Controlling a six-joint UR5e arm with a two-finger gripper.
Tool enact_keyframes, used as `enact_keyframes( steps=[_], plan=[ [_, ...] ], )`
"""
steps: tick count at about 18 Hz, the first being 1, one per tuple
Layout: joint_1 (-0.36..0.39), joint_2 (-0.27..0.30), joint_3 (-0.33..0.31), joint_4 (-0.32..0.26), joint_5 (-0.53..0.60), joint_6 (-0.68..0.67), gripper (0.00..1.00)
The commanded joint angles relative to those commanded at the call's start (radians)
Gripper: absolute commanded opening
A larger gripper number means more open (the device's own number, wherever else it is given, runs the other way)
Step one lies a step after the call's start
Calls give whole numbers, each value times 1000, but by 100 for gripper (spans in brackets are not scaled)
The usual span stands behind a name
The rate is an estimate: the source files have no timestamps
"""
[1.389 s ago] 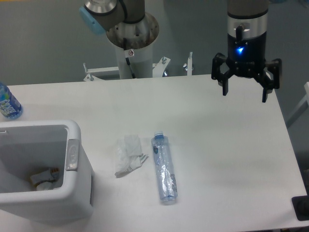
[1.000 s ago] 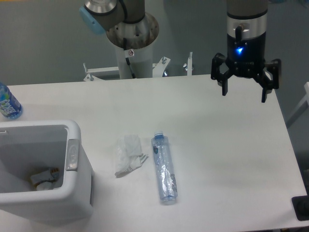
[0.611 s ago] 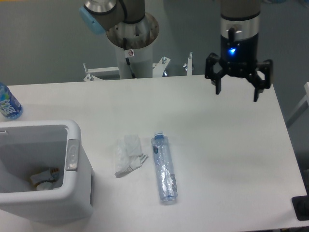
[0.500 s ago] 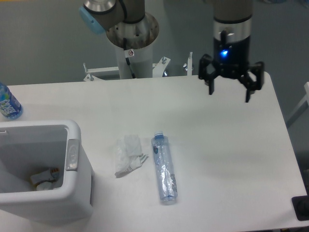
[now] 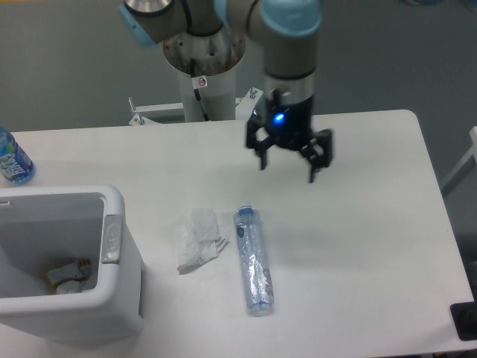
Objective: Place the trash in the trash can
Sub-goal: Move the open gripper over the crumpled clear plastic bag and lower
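**Two light, crinkly pieces to lift, nothing in hand yet**

White table [image 5: 373, 246] fills most of the frame under a grey backdrop, and my pincer [image 5: 288, 163] hangs above its upper middle with the jaws spread wide and nothing between them.

Below it and slightly left, near the centre of the frame, lies the clear crinkled bottle [image 5: 253, 259], stretched from top to bottom with its bluish ends at either tip. Just beside it on the left, apart from it, sits the crumpled white wrapper [image 5: 197, 239]. The trash can [image 5: 119, 205] stands at lower left, open at the top, with some scraps already showing at its bottom.

I judge both pieces to be very light. The bottle looks thin-walled and partly collapsed, so it should give under my fingers and could roll or squirt sideways if I pinch near an end. I would close across its narrow width near the middle of its length. The wrapper looks soft and shapeless; it will crush flat, so I would come down over its thickest bunched part, or my jaws may close on nothing.

A deeper-blue bottle [image 5: 13, 159] at the left edge is not mine to move.
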Motion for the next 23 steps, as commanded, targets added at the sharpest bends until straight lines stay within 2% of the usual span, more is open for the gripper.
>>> enact_keyframes(
  steps=[1, 2, 8, 13, 15, 22, 23],
  plan=[
    [-58, -43, -2, 2, -2, -59, 100],
    [-75, -58, -6, 0, 0, -69, 100],
    [-132, -144, -20, 23, 3, -83, 100],
    [-186, -224, -25, 26, 38, -146, 100],
    [-194, -235, -26, 44, 40, -164, 100],
    [-203, -252, -28, 44, 61, -193, 100],
    [-203, -252, -28, 44, 74, -193, 95]
  ],
)
